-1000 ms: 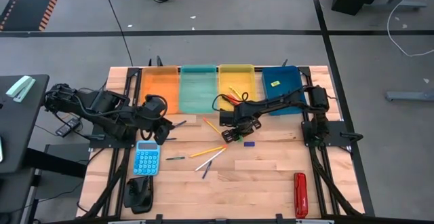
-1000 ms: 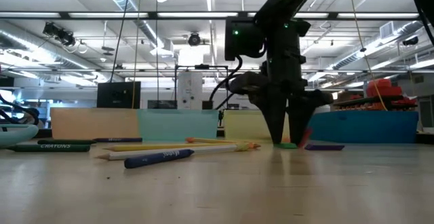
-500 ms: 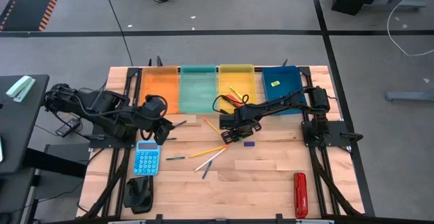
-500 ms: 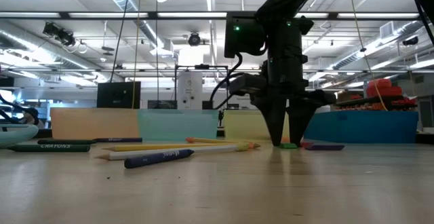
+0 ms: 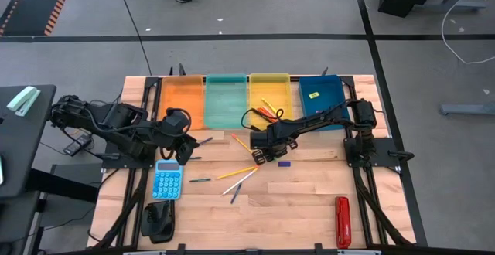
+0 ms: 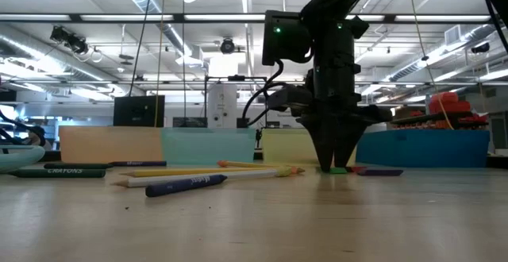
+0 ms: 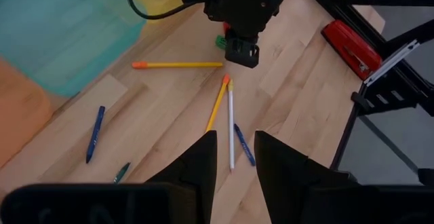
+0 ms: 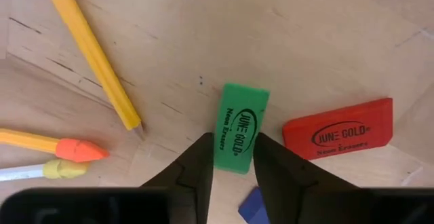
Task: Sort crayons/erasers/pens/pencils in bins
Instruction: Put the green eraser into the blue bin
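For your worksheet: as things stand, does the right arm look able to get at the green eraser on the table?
Probably yes. The right gripper is down at the table with its fingers on either side of the green eraser. The red eraser lies beside it but apart, and nothing sits between fingers and eraser.

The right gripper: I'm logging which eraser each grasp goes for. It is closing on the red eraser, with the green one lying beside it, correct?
Reversed. The right wrist view shows the right gripper closing on the green eraser; the red eraser lies beside it, untouched.

"JUNE GOLD" on green eraser (image 8: pixel 239 127), red eraser (image 8: pixel 337 130)
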